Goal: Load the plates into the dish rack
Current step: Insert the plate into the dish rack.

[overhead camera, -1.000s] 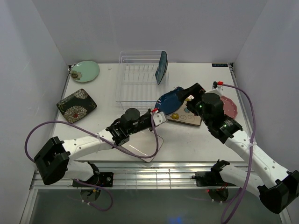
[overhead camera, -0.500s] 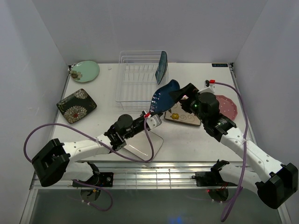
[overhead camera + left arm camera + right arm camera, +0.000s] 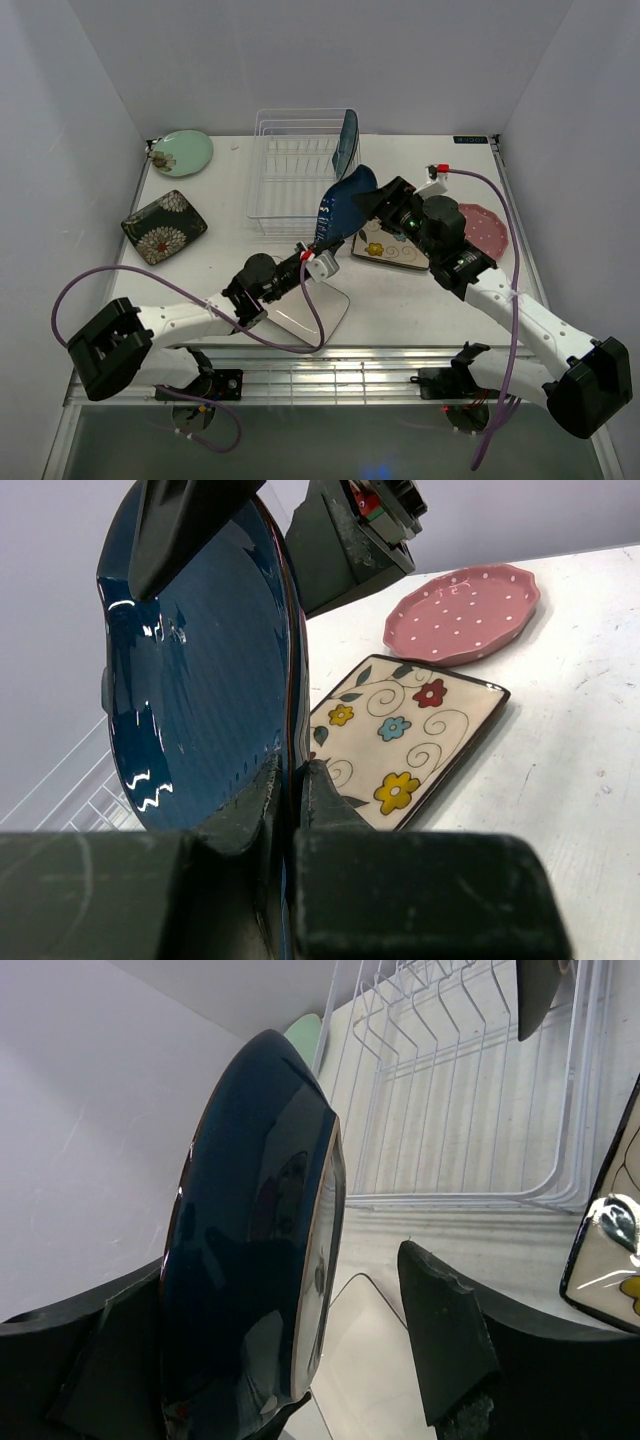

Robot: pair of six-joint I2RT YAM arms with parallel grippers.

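Note:
The dark blue plate (image 3: 345,200) stands on edge in the air just in front of the white wire dish rack (image 3: 290,165). My left gripper (image 3: 322,250) is shut on its lower rim (image 3: 200,680). My right gripper (image 3: 378,200) straddles the plate's upper right edge (image 3: 260,1220), still open, with its right finger (image 3: 440,1330) well off the plate's face. A teal plate (image 3: 346,143) stands in the rack's right end. On the table lie a pale green round plate (image 3: 181,153), a dark floral plate (image 3: 164,226), a patterned square plate (image 3: 395,248), a pink plate (image 3: 485,228) and a white plate (image 3: 310,310).
The enclosure's walls close in the table at the left, back and right. Both arms cross the middle of the table, with purple cables looping over the front edge. The white plate lies under the left arm's forearm.
The left gripper has raised the blue plate from over the patterned plate and tipped it upright, nearer the rack. The right gripper followed up and left and has narrowed around the rim.

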